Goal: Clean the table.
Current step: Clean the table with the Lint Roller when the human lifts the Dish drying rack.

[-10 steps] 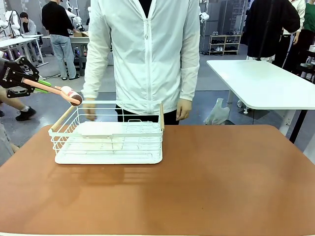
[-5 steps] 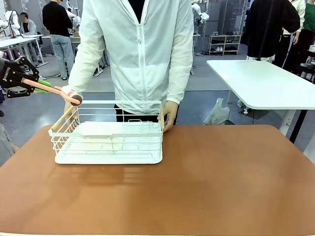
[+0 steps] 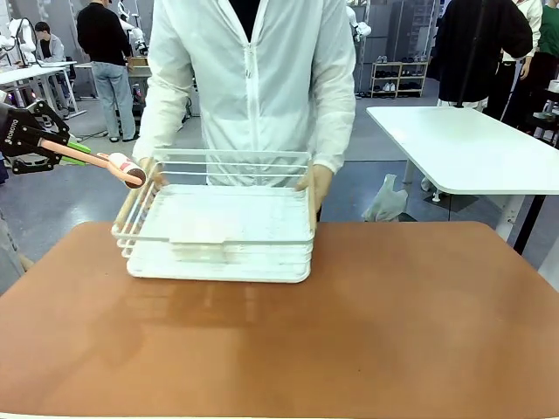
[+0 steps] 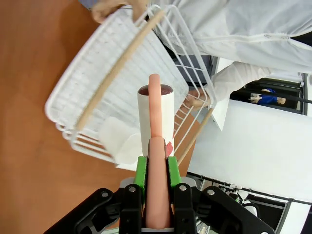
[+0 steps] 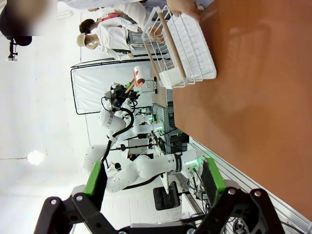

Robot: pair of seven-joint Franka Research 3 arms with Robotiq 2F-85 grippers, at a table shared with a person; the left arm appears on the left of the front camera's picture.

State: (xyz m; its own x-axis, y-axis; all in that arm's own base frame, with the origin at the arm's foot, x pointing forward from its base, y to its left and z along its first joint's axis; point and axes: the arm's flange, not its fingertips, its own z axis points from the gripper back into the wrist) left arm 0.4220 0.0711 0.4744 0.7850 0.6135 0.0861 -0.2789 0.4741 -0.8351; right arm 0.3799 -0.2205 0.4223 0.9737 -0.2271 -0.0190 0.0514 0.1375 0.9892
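The reddish-brown table (image 3: 367, 323) spreads across the front view. At the far left, above the floor off the table's left edge, my left gripper (image 3: 74, 151) is shut on the pink handle of a lint roller (image 3: 129, 169). In the left wrist view the green pads (image 4: 141, 170) clamp that handle, and the white roll (image 4: 156, 114) points at the basket. The right gripper (image 5: 153, 180) stands open with nothing between its green pads, well off the table (image 5: 253, 97).
A person in a white jacket (image 3: 253, 78) holds a white wire basket (image 3: 223, 229) with both hands, tilted above the table's far left part. It shows again as the basket (image 4: 112, 92) and the basket (image 5: 187, 44). A white table (image 3: 472, 148) stands at back right.
The person has taken the wire basket in both hands, lifted it off the table and shifted it a little to the right. My left gripper and the lint roller have stayed put.
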